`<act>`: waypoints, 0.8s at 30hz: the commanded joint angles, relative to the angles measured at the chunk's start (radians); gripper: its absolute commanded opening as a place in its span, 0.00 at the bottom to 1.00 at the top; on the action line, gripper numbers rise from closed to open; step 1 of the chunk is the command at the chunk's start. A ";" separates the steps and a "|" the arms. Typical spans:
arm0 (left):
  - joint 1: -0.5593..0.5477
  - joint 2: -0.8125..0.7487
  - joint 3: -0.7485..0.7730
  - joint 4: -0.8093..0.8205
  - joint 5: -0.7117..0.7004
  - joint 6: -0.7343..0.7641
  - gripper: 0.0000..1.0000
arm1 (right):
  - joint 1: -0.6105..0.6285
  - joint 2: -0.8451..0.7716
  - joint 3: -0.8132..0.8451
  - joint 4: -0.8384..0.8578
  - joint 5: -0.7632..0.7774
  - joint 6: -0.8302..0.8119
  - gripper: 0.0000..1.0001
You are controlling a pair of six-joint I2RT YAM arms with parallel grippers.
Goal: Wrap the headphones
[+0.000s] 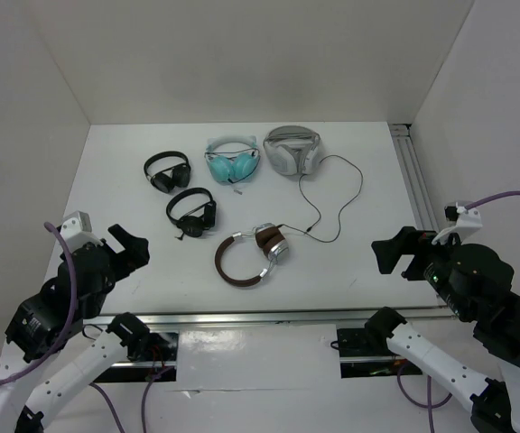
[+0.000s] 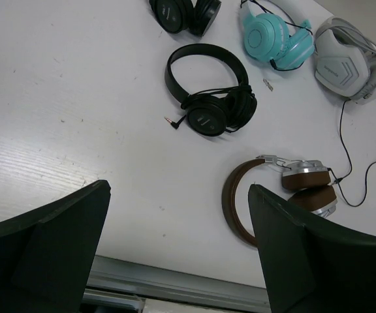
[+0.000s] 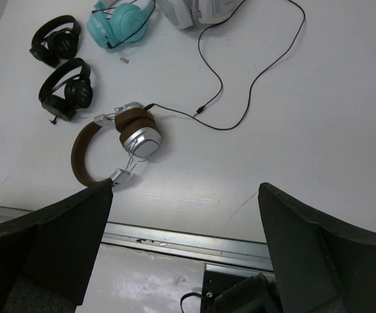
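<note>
**Both tools apart, headphones waiting between them**

Our left tool (image 1: 129,249) and right tool (image 1: 397,253) hover with fingers spread wide, holding nothing. They sit one on each side of the work, which we judge a ready stance. Between them the headphones (image 3: 139,134) lie flat on the surface (image 3: 318,163). Their cable (image 3: 175,109) trails loose toward the white pair (image 3: 201,10). The right wrist view traces the cable's loops. The left wrist view crops them, yet shows the black pair (image 2: 207,111) and its plug.
</note>
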 commanded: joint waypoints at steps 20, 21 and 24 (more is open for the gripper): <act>-0.013 0.297 -0.220 0.418 0.398 -0.022 1.00 | -0.002 0.025 -0.042 0.060 -0.142 -0.054 1.00; -0.013 0.360 -0.229 0.438 0.398 -0.022 1.00 | -0.002 0.025 -0.042 0.060 -0.142 -0.054 1.00; -0.013 0.496 -0.230 0.451 0.388 -0.091 1.00 | -0.002 0.025 -0.032 0.051 -0.151 -0.063 1.00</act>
